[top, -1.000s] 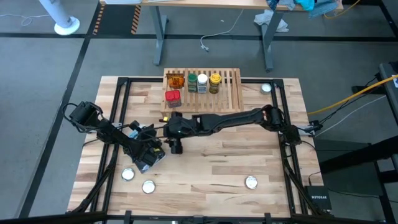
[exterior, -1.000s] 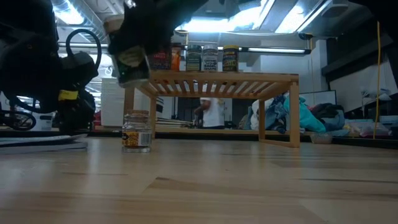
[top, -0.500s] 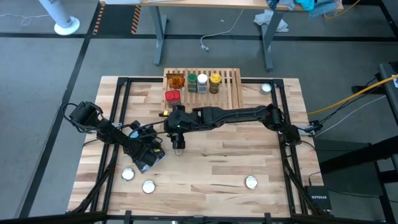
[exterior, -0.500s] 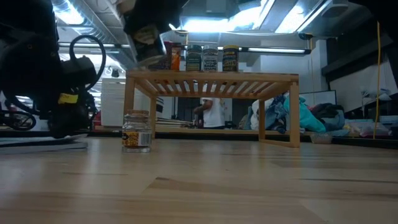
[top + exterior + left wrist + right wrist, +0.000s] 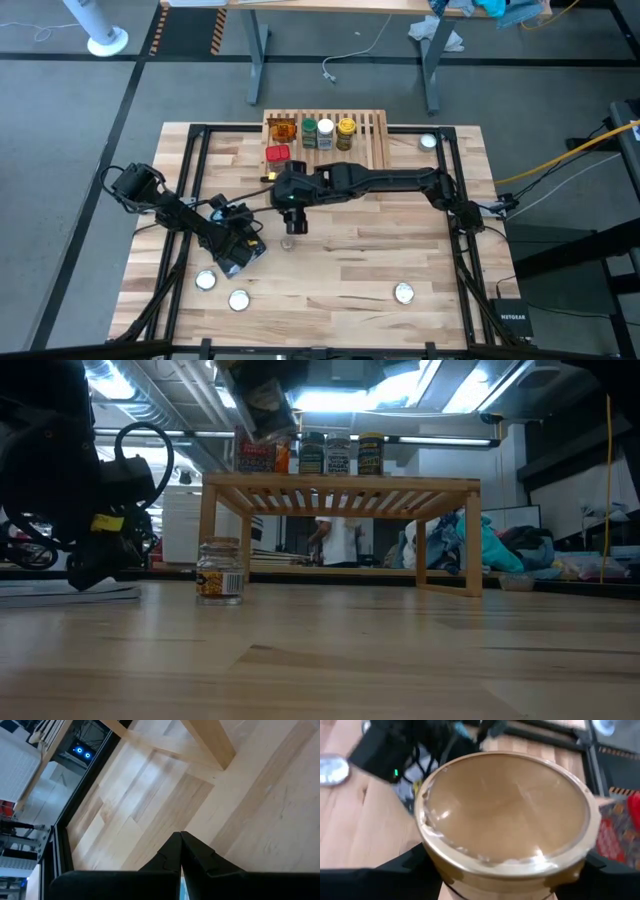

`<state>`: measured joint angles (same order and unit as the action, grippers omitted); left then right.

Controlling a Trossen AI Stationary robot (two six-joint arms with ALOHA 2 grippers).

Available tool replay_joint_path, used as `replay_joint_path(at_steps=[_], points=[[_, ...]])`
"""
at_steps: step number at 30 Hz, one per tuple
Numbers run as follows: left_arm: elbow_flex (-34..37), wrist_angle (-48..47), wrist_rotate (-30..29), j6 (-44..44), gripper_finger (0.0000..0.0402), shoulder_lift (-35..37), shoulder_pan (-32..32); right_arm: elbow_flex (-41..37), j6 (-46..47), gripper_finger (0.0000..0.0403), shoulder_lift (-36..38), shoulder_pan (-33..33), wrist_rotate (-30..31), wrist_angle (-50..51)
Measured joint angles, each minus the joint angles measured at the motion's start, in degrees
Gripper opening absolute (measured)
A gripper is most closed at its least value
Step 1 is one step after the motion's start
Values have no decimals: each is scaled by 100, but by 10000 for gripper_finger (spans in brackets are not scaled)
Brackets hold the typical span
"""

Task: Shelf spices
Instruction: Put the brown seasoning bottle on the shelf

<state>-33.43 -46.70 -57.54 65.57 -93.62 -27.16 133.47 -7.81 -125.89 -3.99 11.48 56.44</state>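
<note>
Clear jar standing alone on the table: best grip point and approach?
Probably straight down from above, with the jaws closing across the round body of the small clear jar just under its lid. It stands upright on the table with bare wood all around it.

The rack (image 5: 325, 140) at the frame's upper centre is crowded on its left half: an orange packet (image 5: 283, 131), green-lidded jar (image 5: 309, 132), white-lidded jar (image 5: 325, 132), yellow-lidded jar (image 5: 346, 131) and red tin (image 5: 278, 155). Its right slats lie bare. A small jar (image 5: 289, 242) stands mid-counter (image 5: 400, 240).
</note>
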Motion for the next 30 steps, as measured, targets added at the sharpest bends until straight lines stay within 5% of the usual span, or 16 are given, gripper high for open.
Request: replay_joint_path(at_steps=[30], points=[[2,307,17,-1,0,2,2,78,350,283,426,247,-76,755]])
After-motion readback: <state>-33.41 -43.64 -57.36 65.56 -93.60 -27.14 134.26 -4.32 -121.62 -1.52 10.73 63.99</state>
